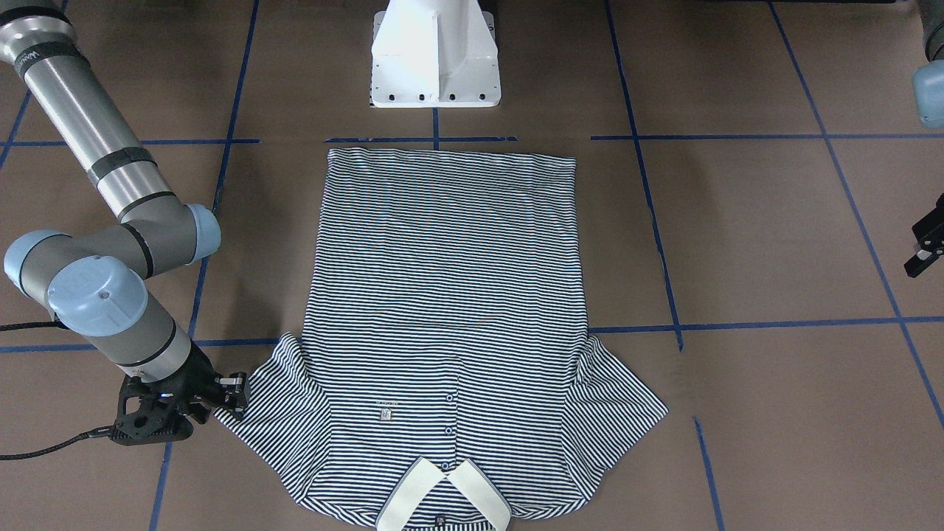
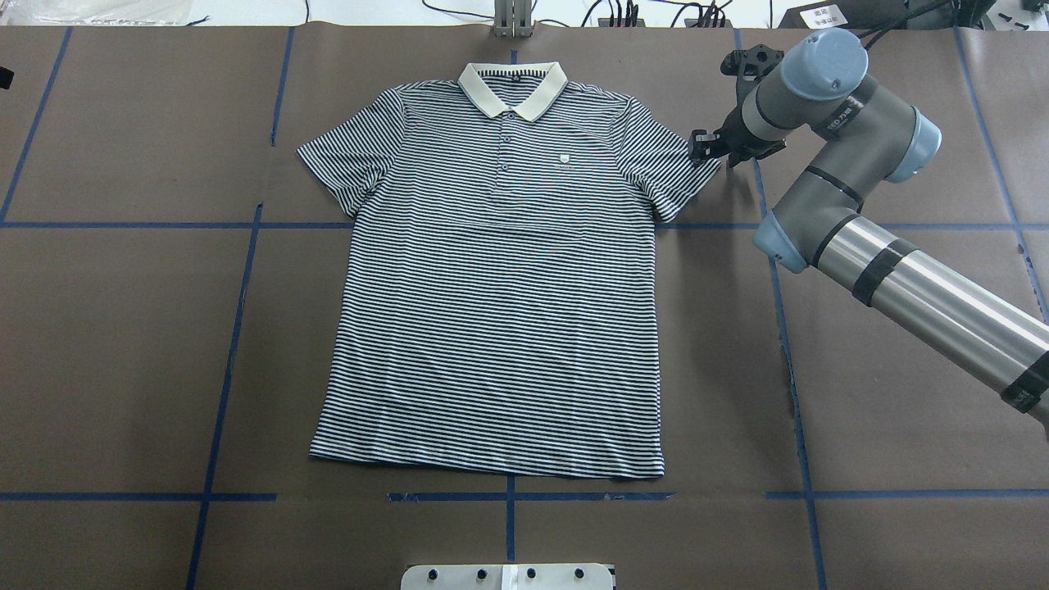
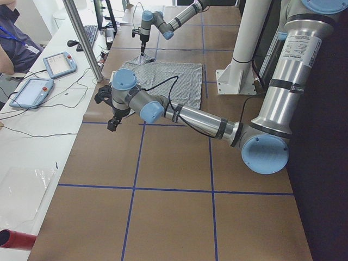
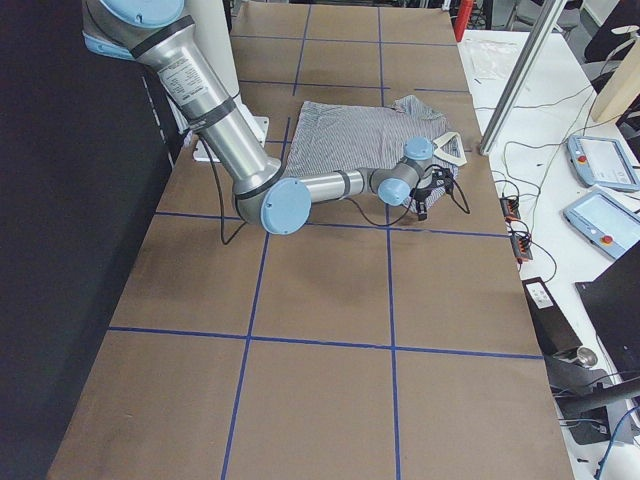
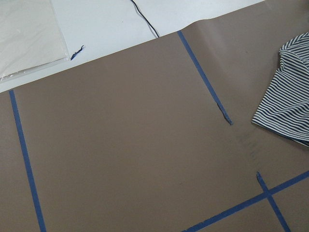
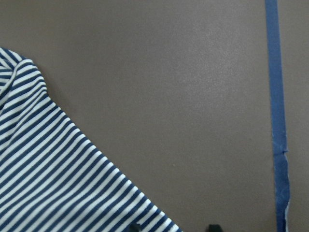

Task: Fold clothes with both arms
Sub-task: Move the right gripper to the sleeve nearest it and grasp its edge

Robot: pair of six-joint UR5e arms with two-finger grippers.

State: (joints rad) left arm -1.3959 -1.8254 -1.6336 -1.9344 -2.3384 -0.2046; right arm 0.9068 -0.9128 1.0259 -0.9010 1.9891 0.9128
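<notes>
your polo shirt (image 2: pixel 500 311) lies flat, front up, in the middle of the table (image 2: pixel 123 344), collar (image 2: pixel 513 86) toward the far edge. the right gripper (image 2: pixel 711 152) is at one sleeve's hem corner (image 2: pixel 684 176), fingers apart. the left gripper (image 1: pixel 923 254) hangs well clear of the other sleeve; you cannot tell its state.

**Materials and finishes: folding table**

- Polo shirt (image 2: pixel 500 328): soft knit cloth, matt, with fine navy-and-white stripes. It lies smooth with few creases.
- Collar (image 2: pixel 512 92): plain cream cloth, matt.
- Table cover (image 2: pixel 123 344): brown paper-like sheet, matt, finely grainy in the right wrist view.
- Tape (image 2: pixel 123 496): blue and thin, with one edge frayed in the right wrist view.
- Right arm (image 2: pixel 942 305): bright metal tube with a glossy shine. The joint housings are grey and satin.
- Joint caps (image 2: pixel 824 53): light-blue plastic, smooth.
- Right gripper (image 1: pixel 237 396): black plastic, matt.
- Cable (image 1: pixel 44 446): black, braided.
- Pedestal (image 1: pixel 435 59): white painted metal, glossy.
</notes>
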